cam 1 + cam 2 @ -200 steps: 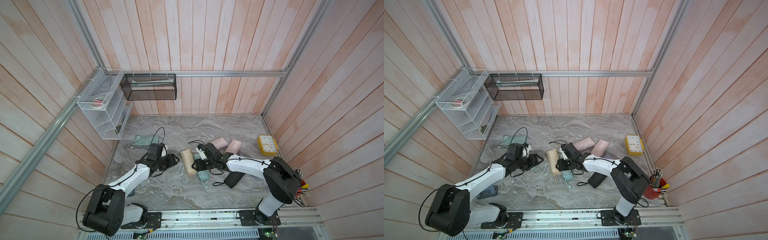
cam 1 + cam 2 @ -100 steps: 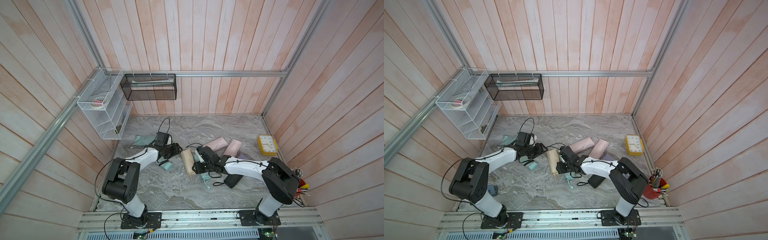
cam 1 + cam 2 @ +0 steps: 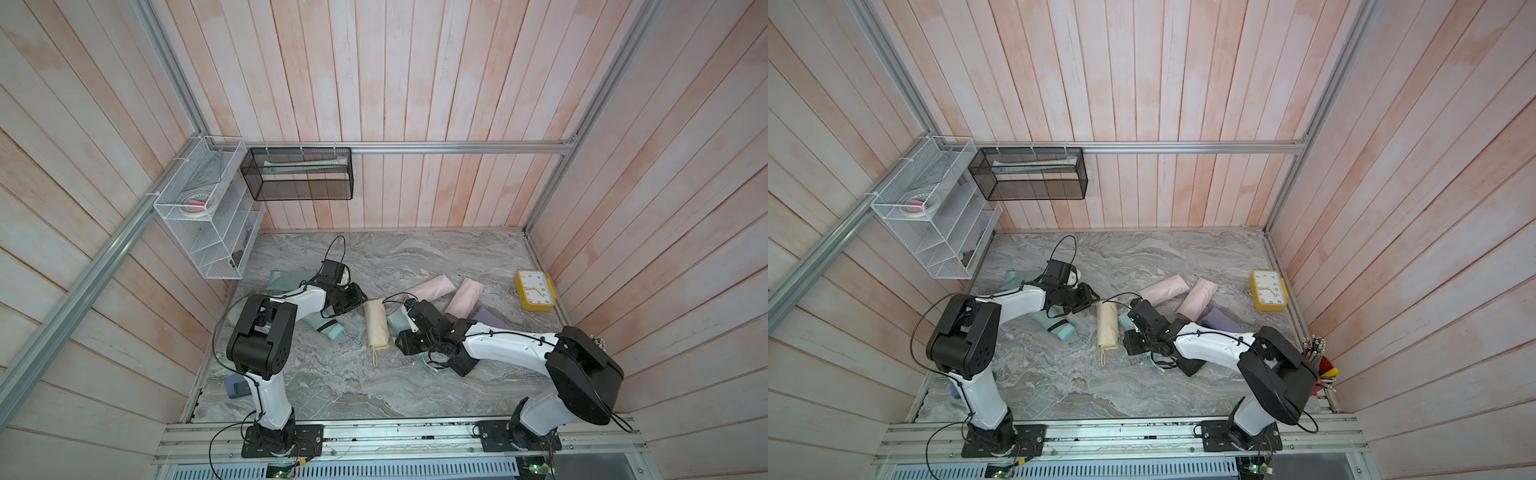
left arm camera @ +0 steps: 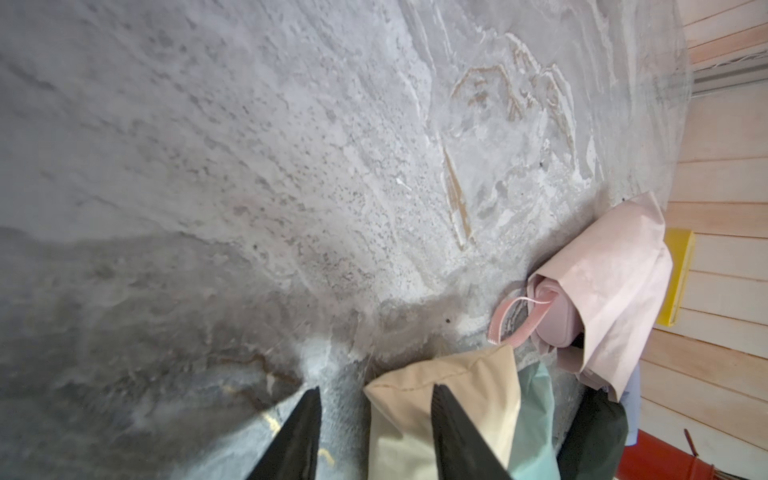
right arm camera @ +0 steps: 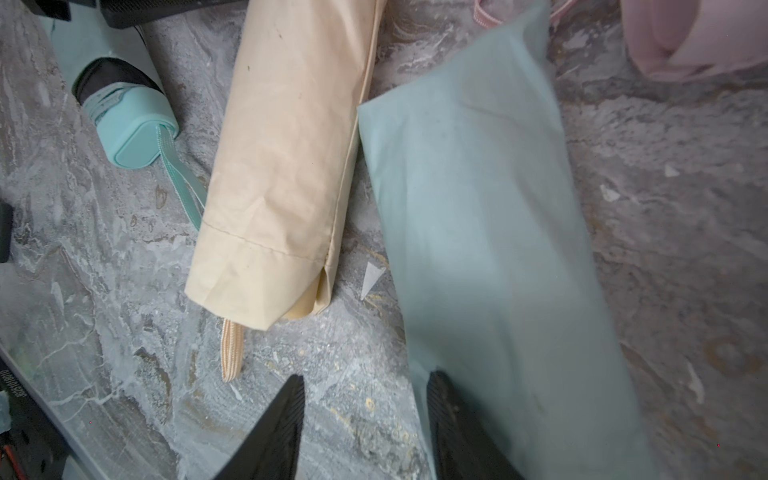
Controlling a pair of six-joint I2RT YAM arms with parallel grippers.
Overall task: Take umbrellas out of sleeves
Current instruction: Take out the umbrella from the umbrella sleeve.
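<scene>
The left tool [image 4: 376, 388] sits low over the bench [image 3: 332, 386] with its 2 fingers apart. The closed end of the cream-yellow sleeve [image 4: 415, 419] lies partly in the gap. 1 finger overlaps the fabric and the other stands clear of it over bare stone, so nothing is clamped.

The right tool [image 5: 365, 376] also has its fingers apart, with only bare bench between them. 1 finger overlaps the edge of the mint sleeve [image 5: 478, 228], which lies just beside the cream-yellow sleeve. I cannot tell whether the mint sleeve is full.

The cream-yellow sleeve looks filled, and a striped cord [image 5: 232, 353] pokes out of its open end. On its other side, partly under the left arm, lies the mint umbrella [image 3: 328, 328], out of any sleeve with its handle and strap showing. A flat mint sleeve [image 3: 286, 280] rests near the left wall.

Toward the back lie a pink sleeve [image 3: 428, 289] and a second pink sleeve [image 3: 465, 297]. A pink umbrella handle [image 4: 557, 320] shows at the mouth of 1 of them. A lavender sleeve [image 3: 492, 320] and a black sleeve [image 3: 463, 361] lie beside the right arm. A yellow clock [image 3: 535, 291] stands near the right wall.
</scene>
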